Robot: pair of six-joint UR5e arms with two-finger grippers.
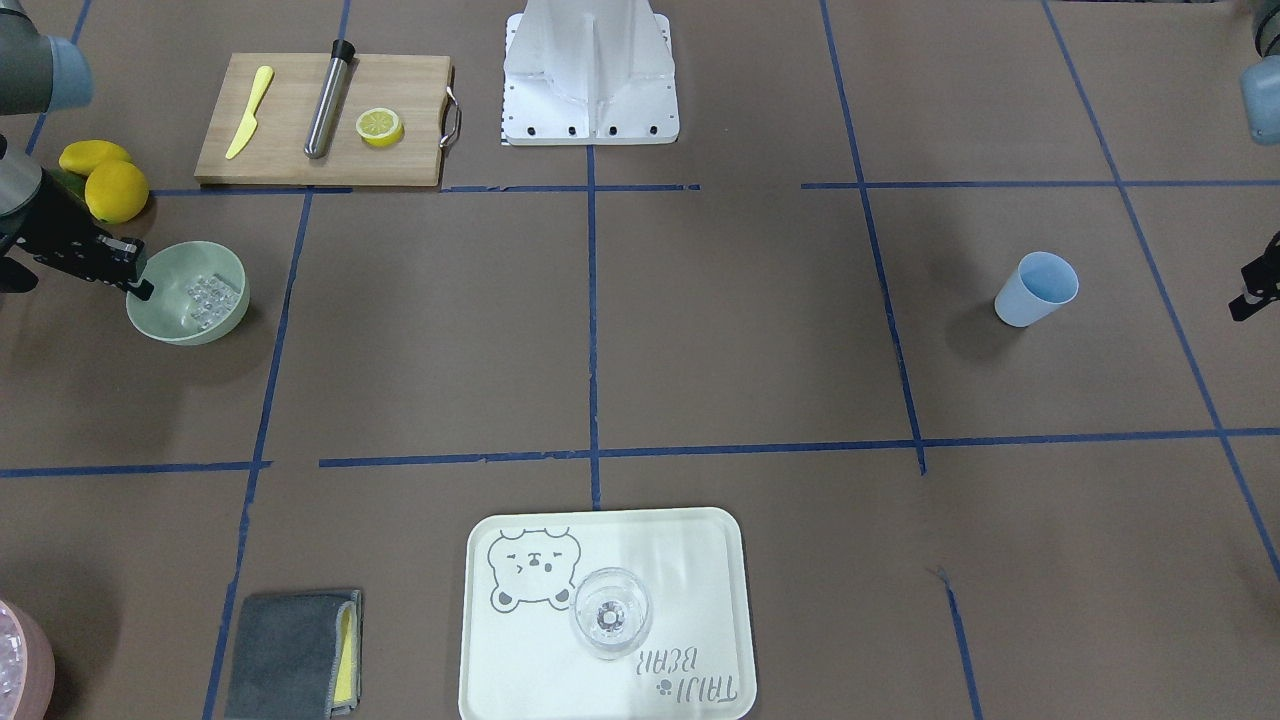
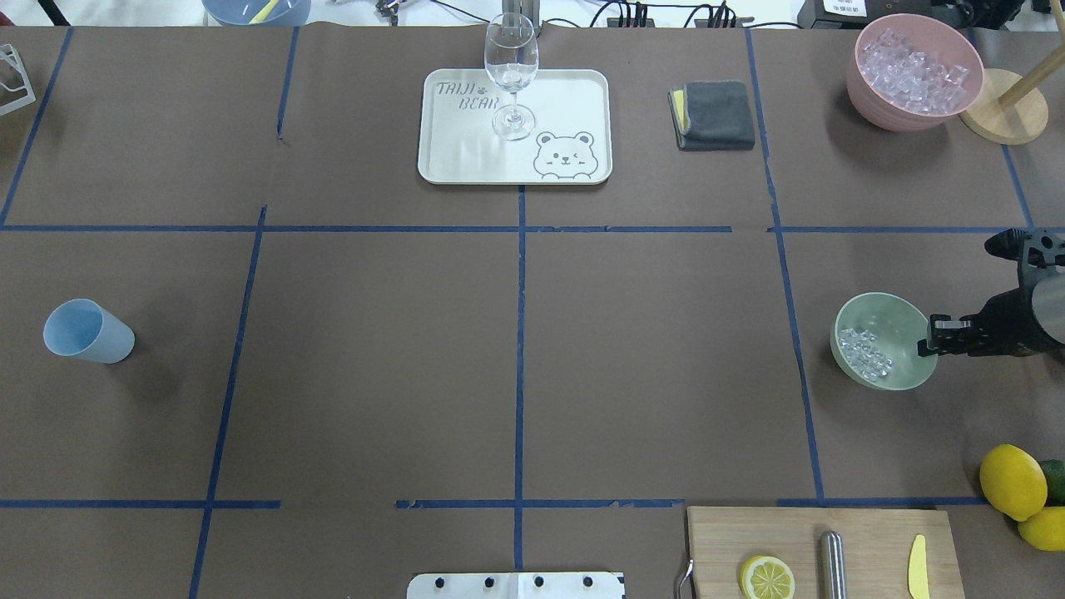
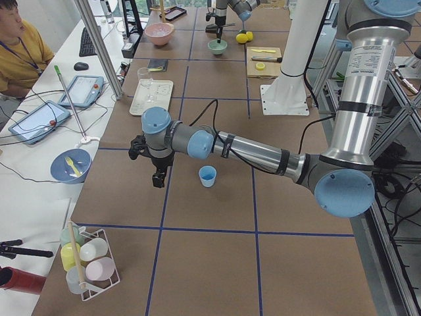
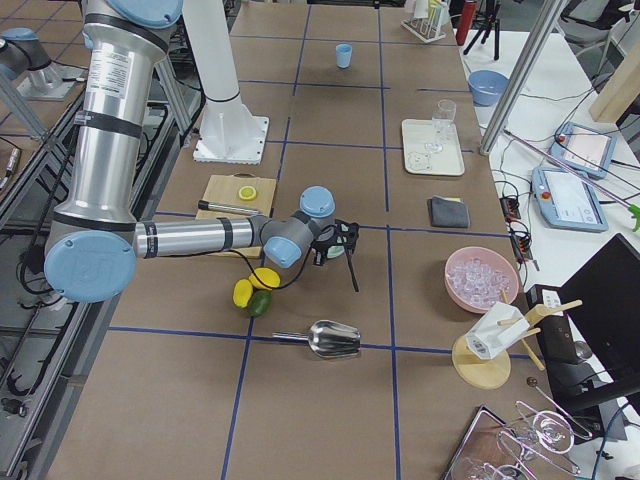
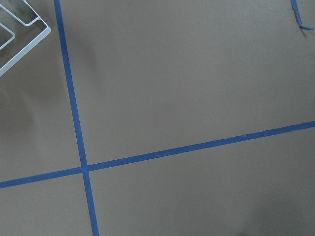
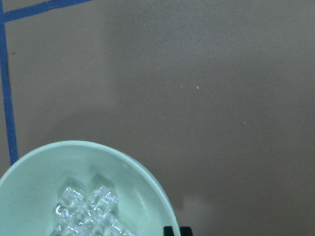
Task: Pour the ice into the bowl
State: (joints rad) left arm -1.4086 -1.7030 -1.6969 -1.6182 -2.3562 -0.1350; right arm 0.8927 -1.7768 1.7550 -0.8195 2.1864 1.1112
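Closed right gripper at rim of bowl holding ice; tray reads "TAIJI BEAR".

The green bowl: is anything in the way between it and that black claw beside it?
Nothing visible. The right gripper is right at the rim of the bowl, with no object between them, and the ice already lies inside.

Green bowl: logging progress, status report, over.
Left gripper near blue cup, open. Right gripper at bowl rim, grip unclear. Ice in bowl. Lemons nearby, apart.
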